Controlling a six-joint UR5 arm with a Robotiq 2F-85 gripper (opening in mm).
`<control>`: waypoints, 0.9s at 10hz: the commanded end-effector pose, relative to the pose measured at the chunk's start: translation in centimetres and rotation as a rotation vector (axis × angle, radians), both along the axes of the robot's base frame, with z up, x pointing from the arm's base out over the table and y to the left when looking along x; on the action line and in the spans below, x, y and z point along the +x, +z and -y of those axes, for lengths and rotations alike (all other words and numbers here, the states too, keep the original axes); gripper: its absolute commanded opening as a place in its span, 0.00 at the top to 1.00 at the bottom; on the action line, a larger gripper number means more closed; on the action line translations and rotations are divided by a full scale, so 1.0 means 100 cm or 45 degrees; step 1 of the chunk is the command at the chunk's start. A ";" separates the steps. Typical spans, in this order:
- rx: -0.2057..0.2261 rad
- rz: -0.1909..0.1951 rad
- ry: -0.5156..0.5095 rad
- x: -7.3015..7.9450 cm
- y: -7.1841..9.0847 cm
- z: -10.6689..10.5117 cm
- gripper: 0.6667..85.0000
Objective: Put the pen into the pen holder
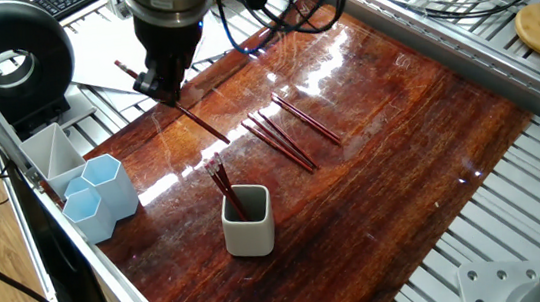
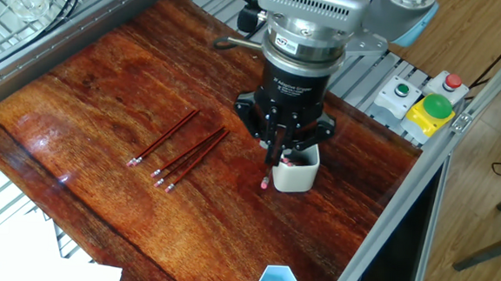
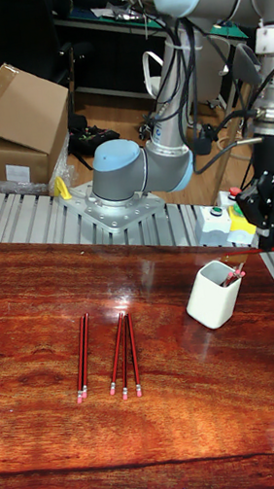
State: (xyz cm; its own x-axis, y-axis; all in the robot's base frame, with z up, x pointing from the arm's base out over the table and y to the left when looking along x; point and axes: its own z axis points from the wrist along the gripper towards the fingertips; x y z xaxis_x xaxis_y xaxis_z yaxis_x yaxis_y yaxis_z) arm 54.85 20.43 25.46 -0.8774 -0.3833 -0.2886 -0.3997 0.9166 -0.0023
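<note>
the tabletop (image 1: pixel 382 159) is dark, glossy red wood. above its edge hangs the arm, its end effector (image 1: pixel 160 82) (image 2: pixel 278 151) (image 3: pixel 271 208) clamped on one pen (image 1: pixel 186 116) (image 3: pixel 266 251); the pen is off the tabletop, lying nearly level in the tall view, above and to one side of the holder. the holder (image 1: pixel 248 221) (image 2: pixel 297 169) (image 3: pixel 214 293), an off-white rounded-square cup, stands upright near the tabletop edge with a few red pens (image 1: pixel 221 184) already leaning inside, pink ends up. three pale blue hex cups (image 1: pixel 101 195) stand together well apart from the holder, beside a grey tray (image 1: pixel 49 154) at the tabletop corner. on the open wood lie five more loose pens (image 1: pixel 288 134) (image 2: pixel 180 151) (image 3: pixel 105 355), flat and roughly parallel, a pair and a group of three just beside each other.
</note>
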 end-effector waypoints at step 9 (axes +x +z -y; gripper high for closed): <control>0.136 0.005 -0.073 -0.049 0.007 0.001 1.00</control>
State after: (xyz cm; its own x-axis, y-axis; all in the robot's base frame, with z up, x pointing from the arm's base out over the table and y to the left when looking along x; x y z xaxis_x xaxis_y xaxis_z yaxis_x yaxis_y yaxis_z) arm 51.87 20.00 25.14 -0.9082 -0.3201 -0.2697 -0.3449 0.9374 0.0490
